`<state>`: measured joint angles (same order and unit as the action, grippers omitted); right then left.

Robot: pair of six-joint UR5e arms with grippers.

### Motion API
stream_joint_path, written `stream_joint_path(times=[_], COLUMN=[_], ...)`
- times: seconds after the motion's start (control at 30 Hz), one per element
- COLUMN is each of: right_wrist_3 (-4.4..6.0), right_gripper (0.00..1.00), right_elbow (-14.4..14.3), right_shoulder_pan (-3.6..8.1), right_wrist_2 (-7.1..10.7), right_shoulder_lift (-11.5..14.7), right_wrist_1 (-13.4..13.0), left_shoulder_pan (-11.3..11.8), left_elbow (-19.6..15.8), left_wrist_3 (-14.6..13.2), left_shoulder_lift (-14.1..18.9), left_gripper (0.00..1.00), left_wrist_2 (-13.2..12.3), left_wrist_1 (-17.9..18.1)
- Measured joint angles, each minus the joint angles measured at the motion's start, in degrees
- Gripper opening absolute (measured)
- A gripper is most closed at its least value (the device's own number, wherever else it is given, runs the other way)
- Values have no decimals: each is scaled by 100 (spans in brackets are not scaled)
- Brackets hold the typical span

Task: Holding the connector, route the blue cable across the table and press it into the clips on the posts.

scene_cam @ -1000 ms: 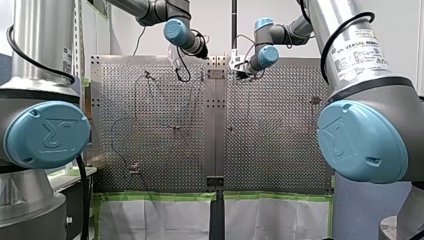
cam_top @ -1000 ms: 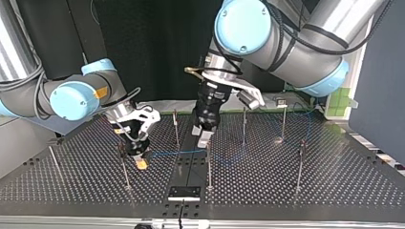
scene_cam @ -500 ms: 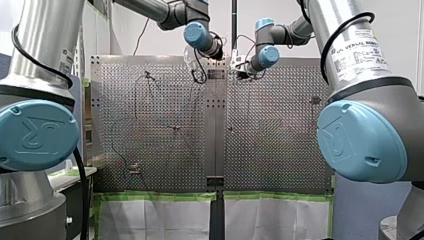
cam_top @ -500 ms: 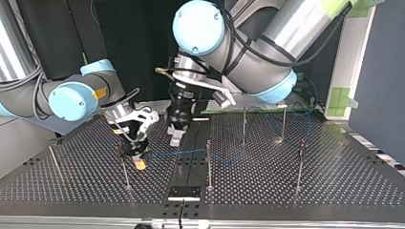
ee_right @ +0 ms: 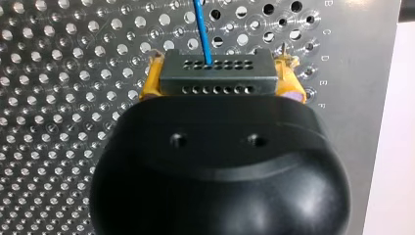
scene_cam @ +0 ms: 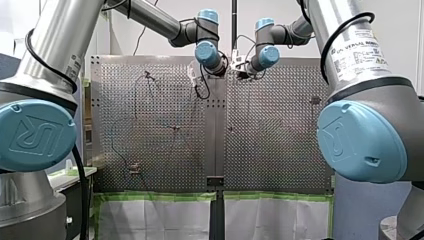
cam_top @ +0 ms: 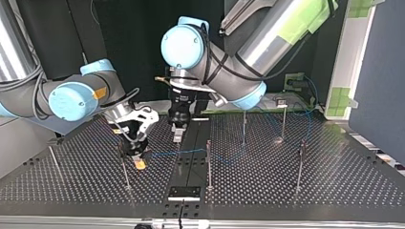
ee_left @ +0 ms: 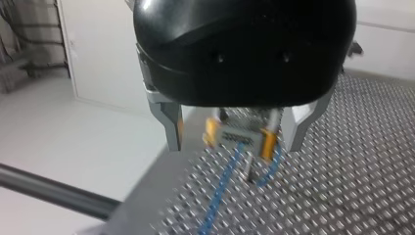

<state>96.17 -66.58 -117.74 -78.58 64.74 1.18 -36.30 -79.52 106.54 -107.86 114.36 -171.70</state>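
Connector [ee_right: 211, 73] is clamped by right gripper [ee_right: 222, 81]; left gripper [ee_left: 234, 143] is spread, empty. Next, blue cable [ee_right: 201, 29] is probably to be seated on a post [cam_top: 125, 168].

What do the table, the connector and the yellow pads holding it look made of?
Table: bare metal, likely aluminium; dull sheen, drilled holes. Connector: matte grey, probably moulded plastic; rows of small holes. Pads: yellow, possibly rubber or urethane; can't confirm.

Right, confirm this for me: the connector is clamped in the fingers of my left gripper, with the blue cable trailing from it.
Wrong arm. The connector is clamped in the fingers of my right gripper, with the blue cable trailing from it; the right wrist view shows it. My left gripper is open.
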Motion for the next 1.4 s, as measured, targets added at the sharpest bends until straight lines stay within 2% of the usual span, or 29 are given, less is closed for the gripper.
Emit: stream_joint_path(times=[0.33,0.5,0.73,0.9,1.1,1.23,1.4], right_wrist_3=[0,-5,-16,-17,-24,-26,-26], right_gripper=[0,0,0,0,0,0,0], right_elbow=[-1,-3,-2,-1,-1,-2,-1], right_shoulder_pan=[0,0,0,0,0,1,-8], right_wrist_2=[-1,0,-1,-7,-9,-9,-8], right_shoulder_lift=[1,1,0,-5,-7,-8,-10], right_wrist_1=[4,10,13,7,5,4,9], left_shoulder_pan=[157,187,162,48,-96,-112,-86], left_elbow=[61,70,44,22,14,15,13], left_wrist_3=[-67,-157,-357,-453,-470,-477,-500], left_shoulder_lift=[-459,-566,-575,-557,-382,-268,-240], left_gripper=[100,100,100,100,100,100,100], left_wrist_2=[-2,197,512,750,1023,1059,913], left_wrist_1=[307,431,259,67,59,149,301])
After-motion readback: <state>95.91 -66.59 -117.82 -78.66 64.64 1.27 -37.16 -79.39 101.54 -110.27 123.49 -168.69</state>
